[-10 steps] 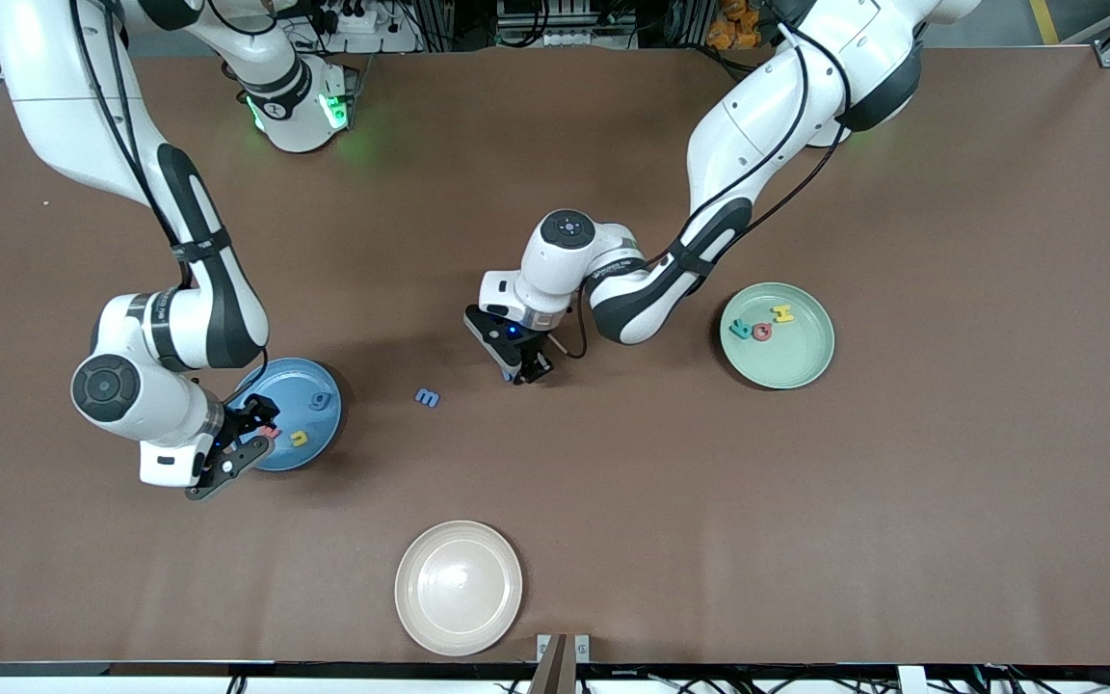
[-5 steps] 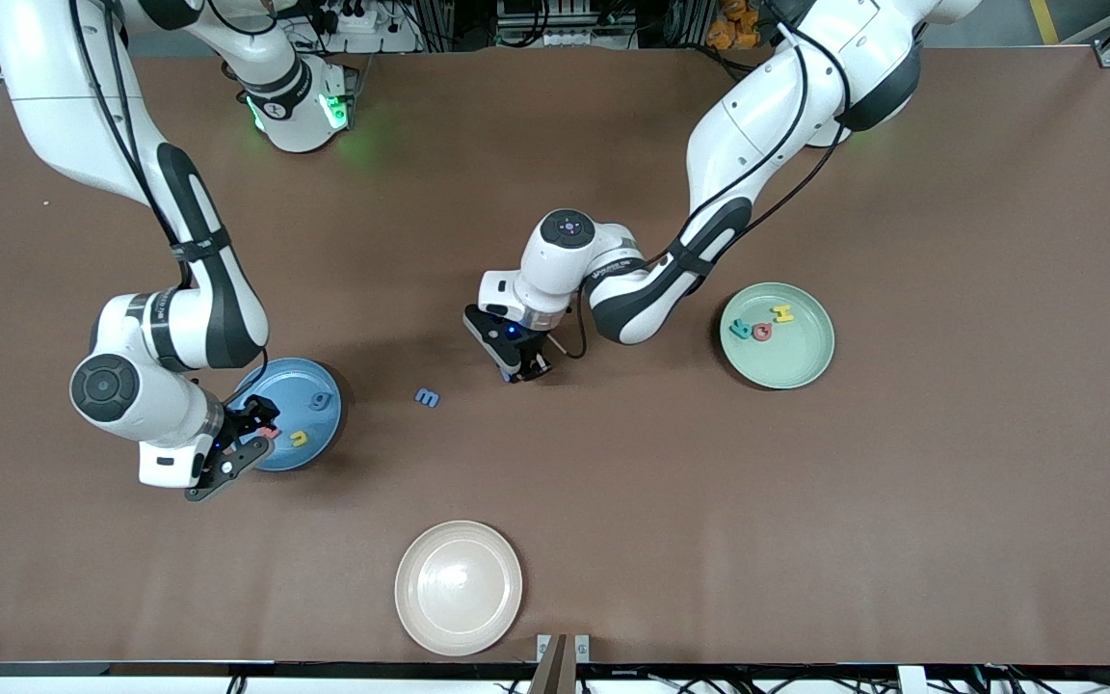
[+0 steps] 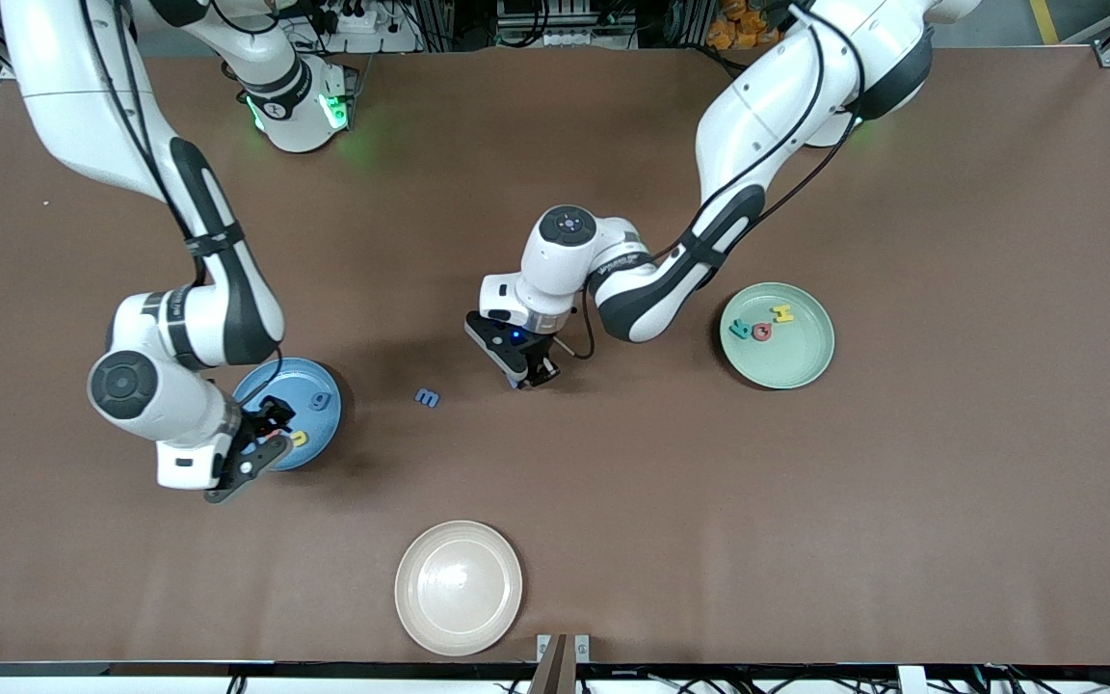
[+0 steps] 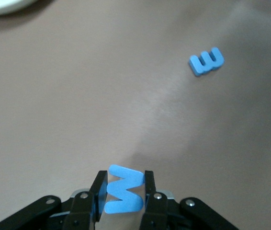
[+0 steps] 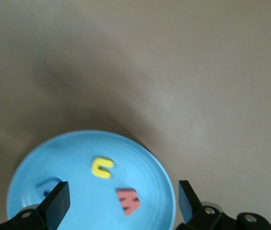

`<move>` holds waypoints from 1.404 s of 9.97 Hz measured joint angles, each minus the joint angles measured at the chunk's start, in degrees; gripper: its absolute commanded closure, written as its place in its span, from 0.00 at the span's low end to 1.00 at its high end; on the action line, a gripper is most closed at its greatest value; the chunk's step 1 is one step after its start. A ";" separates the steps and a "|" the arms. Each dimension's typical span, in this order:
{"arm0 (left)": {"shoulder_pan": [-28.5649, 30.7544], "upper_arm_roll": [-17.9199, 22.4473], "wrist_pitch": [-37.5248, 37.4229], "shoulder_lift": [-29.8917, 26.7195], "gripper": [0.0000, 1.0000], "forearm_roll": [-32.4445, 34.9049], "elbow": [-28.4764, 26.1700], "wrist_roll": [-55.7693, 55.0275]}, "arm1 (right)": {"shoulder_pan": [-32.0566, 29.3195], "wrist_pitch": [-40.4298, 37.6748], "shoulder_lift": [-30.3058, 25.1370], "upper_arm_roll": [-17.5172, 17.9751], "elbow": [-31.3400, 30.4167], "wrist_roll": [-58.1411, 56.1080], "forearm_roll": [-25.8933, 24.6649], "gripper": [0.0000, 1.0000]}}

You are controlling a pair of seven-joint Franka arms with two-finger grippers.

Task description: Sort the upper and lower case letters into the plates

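Observation:
My left gripper (image 3: 528, 375) (image 4: 124, 182) is shut on a flat blue letter (image 4: 123, 192), pinched edge to edge low over the middle of the table. Another small blue letter (image 3: 428, 397) (image 4: 206, 61) lies on the table close by, toward the right arm's end. My right gripper (image 3: 264, 445) (image 5: 122, 199) hangs open over the blue plate (image 3: 309, 378) (image 5: 85, 137). That plate holds a yellow letter (image 3: 300, 439) (image 5: 102, 166), a red one (image 5: 128, 200) and a blue one (image 3: 322, 400). The mint green plate (image 3: 801, 364) holds teal (image 3: 740, 329), red (image 3: 762, 332) and yellow (image 3: 783, 313) letters.
A cream-white plate (image 3: 459, 588) with nothing in it sits near the table's front edge. Bare brown tabletop lies between the plates.
The left gripper's fingers have shut on the blue letter. The right gripper has shifted a little farther in over the blue plate, now covering the red letter in the front view.

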 measured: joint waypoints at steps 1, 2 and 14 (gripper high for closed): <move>1.76 -1.08 -2.15 -2.02 0.97 -0.39 -1.49 -0.03 | 1.53 0.04 0.00 0.58 0.12 0.02 0.00 0.00; 6.60 -4.96 -3.61 -3.96 0.97 -0.42 -4.62 0.02 | 2.59 0.08 -0.01 1.62 0.21 0.06 0.00 0.00; 87.93 -42.63 -3.13 -19.84 0.97 15.14 -52.44 25.52 | 14.10 9.94 5.51 5.13 -4.32 -2.02 -0.10 0.00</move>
